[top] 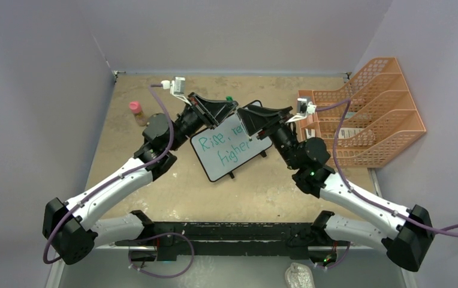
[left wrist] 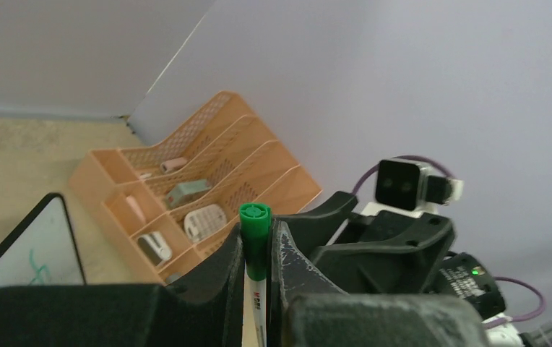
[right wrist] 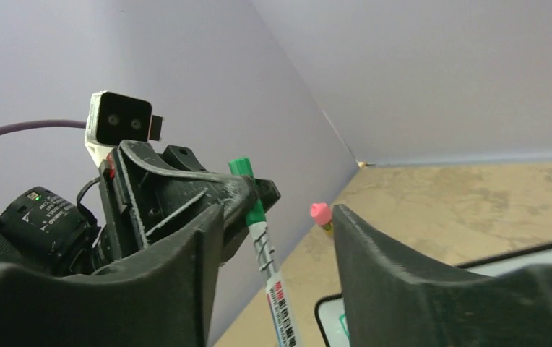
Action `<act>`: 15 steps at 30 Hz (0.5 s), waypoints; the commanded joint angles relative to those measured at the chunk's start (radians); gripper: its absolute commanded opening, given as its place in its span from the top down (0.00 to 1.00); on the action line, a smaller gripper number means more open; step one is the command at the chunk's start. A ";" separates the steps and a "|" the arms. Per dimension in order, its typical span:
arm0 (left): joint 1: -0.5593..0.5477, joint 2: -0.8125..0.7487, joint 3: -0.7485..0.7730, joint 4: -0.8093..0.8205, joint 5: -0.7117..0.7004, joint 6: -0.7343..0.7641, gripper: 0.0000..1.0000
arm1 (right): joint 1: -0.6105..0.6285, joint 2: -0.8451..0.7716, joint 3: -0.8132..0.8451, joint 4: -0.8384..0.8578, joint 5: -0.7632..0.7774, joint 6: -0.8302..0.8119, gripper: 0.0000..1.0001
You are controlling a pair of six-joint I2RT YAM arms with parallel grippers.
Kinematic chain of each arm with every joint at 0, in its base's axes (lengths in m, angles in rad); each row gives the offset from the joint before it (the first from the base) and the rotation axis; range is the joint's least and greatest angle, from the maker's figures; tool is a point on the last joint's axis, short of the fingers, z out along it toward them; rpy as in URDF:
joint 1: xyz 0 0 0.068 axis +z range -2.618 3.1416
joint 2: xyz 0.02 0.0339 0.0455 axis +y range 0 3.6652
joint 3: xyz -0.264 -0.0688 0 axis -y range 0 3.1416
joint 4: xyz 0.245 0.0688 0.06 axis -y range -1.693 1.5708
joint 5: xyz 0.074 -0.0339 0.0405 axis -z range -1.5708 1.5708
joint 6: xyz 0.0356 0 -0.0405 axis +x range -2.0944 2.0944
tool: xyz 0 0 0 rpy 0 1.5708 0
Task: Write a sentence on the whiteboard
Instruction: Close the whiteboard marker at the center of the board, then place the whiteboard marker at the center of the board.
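The whiteboard (top: 243, 155) lies tilted in the middle of the table. On it is the sentence (top: 219, 147) in green marker, two lines with the far end of the top line hidden under the grippers. My left gripper (left wrist: 257, 242) is shut on a green-capped marker (left wrist: 255, 217), held above the board's far edge. In the right wrist view my right gripper (right wrist: 277, 217) stands open, its fingers on either side of that marker (right wrist: 272, 269) without touching it. From above, both grippers (top: 229, 111) (top: 247, 122) meet tip to tip over the board.
An orange mesh desk organiser (top: 370, 120) with small items in its trays stands at the right, against the wall. A small bottle with a pink cap (top: 136, 111) stands at the far left of the table. Purple walls close in three sides.
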 commanded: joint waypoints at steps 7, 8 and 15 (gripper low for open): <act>0.007 0.004 0.099 -0.259 0.037 0.201 1.00 | -0.007 -0.237 -0.059 -0.291 0.107 -0.044 0.28; 0.007 0.021 0.129 -0.316 0.056 0.227 1.00 | -0.007 -0.264 -0.060 -0.337 0.123 -0.048 0.27; -0.044 0.156 0.288 -0.698 0.185 0.402 1.00 | -0.007 -0.432 -0.026 -0.594 0.273 -0.108 0.16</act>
